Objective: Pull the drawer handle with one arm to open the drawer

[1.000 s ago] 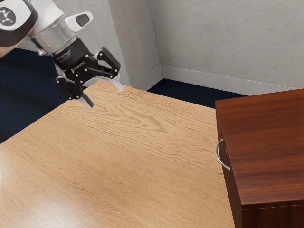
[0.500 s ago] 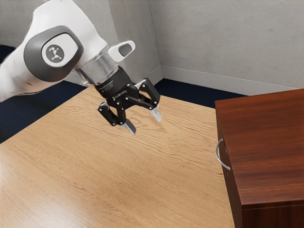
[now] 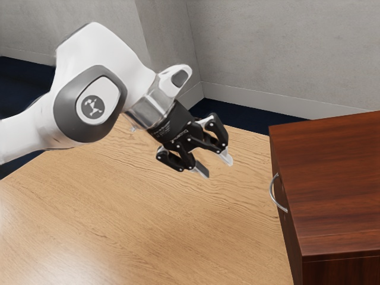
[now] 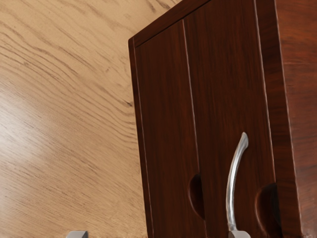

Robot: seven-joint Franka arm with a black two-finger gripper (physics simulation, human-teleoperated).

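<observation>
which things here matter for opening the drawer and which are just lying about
For the job: the drawer handle, the cabinet that carries it, and the gripper, open and short of the handle.
Just there: the table, the wall and the floor.

Table: you are looking at light honey wood, with wavy darker grain running across it.
Cabinet: you are seeing dark reddish-brown wood with fine streaked grain.
Handle: it is gleaming pale silver against the dark front.
Gripper: it is showing black, with light grey fingertips.
Arm: you are seeing white shells and a grey round cap bearing a white mark.
Wall: it is showing you mottled grey.
Floor: it is showing dark navy.
</observation>
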